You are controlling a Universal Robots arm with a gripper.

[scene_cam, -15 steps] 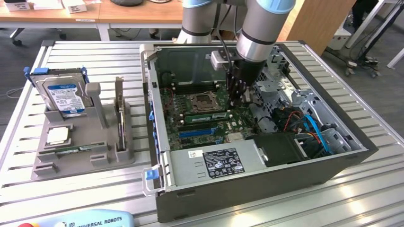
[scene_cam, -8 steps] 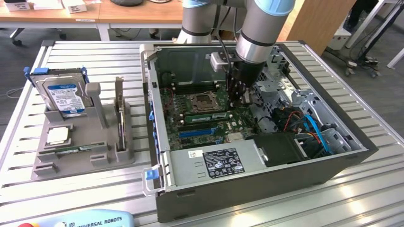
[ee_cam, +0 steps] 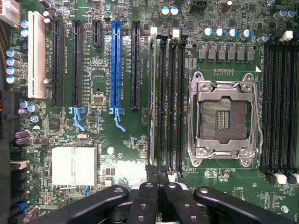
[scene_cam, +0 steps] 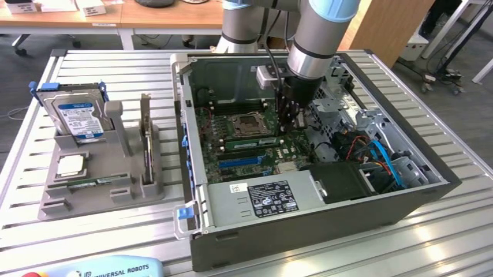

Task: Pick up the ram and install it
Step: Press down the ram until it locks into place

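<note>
Claw (scene_cam: 289, 128) shut, low inside the computer case (scene_cam: 308, 225).
Ram (ee_cam: 153, 98) stands on edge in a motherboard (ee_cam: 98, 88) slot, straight ahead of the closed fingertips (ee_cam: 154, 175); grip contact unclear.

Slatted table (scene_cam: 454, 231) brushed metal; gripper fingers (ee_cam: 180, 203) glossy black, probably plastic; socket frame (ee_cam: 224, 119) shiny metal.
</note>
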